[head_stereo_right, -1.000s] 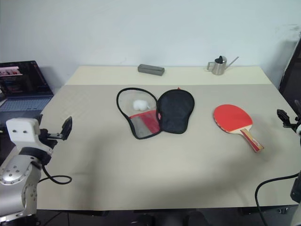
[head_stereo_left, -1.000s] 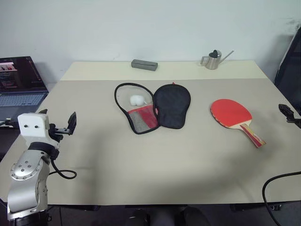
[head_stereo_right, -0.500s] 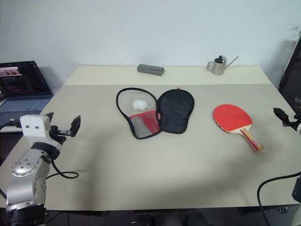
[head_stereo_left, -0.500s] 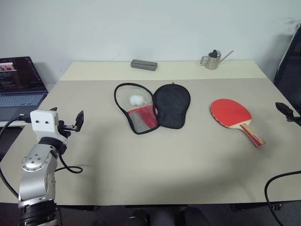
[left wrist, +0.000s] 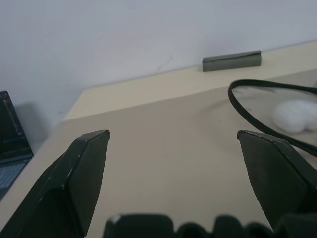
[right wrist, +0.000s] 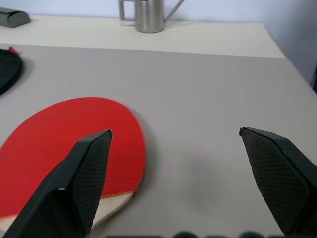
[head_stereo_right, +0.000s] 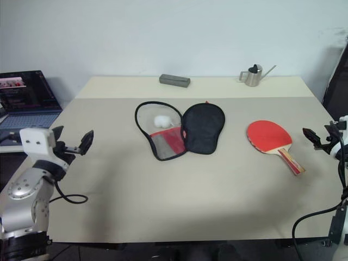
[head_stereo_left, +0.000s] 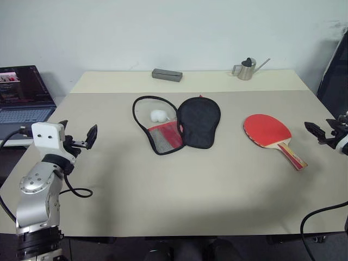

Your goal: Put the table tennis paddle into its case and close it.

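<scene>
The table tennis paddle (head_stereo_left: 267, 131), likely light and stiff with grippy rubber, lies flat on the counter (head_stereo_left: 179, 185) just ahead of the spread right hand (head_stereo_left: 323, 130); its wooden handle (head_stereo_left: 292, 156) looks the best hold.

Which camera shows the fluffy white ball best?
The left eye view: the pom-pom lies whole inside the open case. The right eye view shows the same. The left wrist view shows it close but cut off by its edge.
</scene>
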Controlling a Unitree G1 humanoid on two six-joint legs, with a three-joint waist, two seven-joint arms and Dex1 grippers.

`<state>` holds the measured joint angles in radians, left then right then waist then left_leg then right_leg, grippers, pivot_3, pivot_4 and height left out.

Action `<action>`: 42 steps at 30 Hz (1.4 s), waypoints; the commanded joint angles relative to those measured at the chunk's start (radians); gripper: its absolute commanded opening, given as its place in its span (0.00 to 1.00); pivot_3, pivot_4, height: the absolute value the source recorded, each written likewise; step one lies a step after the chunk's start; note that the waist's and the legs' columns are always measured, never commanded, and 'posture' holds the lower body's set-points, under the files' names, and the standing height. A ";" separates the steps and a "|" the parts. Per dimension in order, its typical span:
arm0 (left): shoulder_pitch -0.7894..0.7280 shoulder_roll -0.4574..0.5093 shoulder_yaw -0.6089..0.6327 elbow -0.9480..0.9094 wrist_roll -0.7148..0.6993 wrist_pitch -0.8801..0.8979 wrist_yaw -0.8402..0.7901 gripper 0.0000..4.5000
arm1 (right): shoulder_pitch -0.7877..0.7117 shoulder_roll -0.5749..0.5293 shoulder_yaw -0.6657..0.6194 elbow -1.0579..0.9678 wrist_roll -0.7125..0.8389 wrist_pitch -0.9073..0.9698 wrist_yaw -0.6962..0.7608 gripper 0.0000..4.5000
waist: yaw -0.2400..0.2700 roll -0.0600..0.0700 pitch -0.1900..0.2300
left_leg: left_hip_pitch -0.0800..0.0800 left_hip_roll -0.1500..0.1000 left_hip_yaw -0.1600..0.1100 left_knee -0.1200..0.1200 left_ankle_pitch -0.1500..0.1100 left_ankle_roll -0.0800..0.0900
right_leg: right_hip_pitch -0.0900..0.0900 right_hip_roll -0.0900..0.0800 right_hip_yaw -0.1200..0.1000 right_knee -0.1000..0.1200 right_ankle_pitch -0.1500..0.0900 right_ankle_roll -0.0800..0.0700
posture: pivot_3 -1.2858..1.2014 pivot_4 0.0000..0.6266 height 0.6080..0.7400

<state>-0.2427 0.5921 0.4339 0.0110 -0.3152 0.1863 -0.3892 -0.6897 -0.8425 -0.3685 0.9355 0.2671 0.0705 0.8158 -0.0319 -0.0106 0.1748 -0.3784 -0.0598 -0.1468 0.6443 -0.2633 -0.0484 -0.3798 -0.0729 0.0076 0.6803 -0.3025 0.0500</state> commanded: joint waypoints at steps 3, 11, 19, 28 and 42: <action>-0.045 0.042 -0.031 -0.012 -0.024 -0.004 -0.094 1.00 | 0.044 0.028 0.034 -0.230 0.031 0.073 0.045 1.00 | -0.002 0.000 0.000 | 0.002 0.000 0.004 0.000 -0.001 0.001 | 0.000 0.000 0.002 0.000 0.000 0.000 | 0.52 0.24 1.00; -0.044 0.076 -0.020 -0.003 -0.076 0.018 -0.202 1.00 | 0.167 0.025 0.056 -0.565 0.133 0.300 0.151 1.00 | 0.000 0.000 0.000 | 0.001 0.001 0.007 0.000 -0.002 0.003 | -0.003 0.000 0.005 0.000 0.001 0.001 | 0.52 0.24 1.00; 0.001 0.101 -0.035 -0.001 -0.096 0.042 -0.305 1.00 | 0.328 0.009 0.104 -0.846 0.200 0.422 0.246 1.00 | -0.001 0.000 0.000 | 0.000 0.002 0.008 0.000 -0.004 0.006 | -0.005 0.000 0.007 0.000 0.001 0.001 | 0.52 0.24 1.00; 0.004 0.152 -0.091 -0.052 -0.150 0.116 -0.455 1.00 | 0.227 0.197 0.263 -0.947 0.197 0.591 0.072 1.00 | -0.007 0.000 0.000 | 0.001 0.004 0.008 0.000 -0.004 0.007 | -0.007 0.002 0.009 0.001 0.003 0.001 | 0.52 0.24 1.00; -0.071 0.158 -0.091 -0.026 -0.171 0.143 -0.466 1.00 | 0.011 0.432 0.371 -0.652 0.017 0.549 -0.222 1.00 | -0.002 -0.001 0.000 | -0.002 0.003 0.008 0.000 -0.003 0.005 | -0.010 0.002 0.009 0.000 0.004 0.001 | 0.52 0.24 1.00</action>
<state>-0.2919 0.7320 0.3204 -0.0111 -0.4716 0.3370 -0.8460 -0.6458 -0.4193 -0.0003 0.2733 0.3034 0.6565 0.6152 -0.0337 -0.0113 0.1744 -0.3802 -0.0571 -0.1390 0.6443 -0.2661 -0.0436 -0.3899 -0.0710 0.0170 0.6805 -0.2988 0.0514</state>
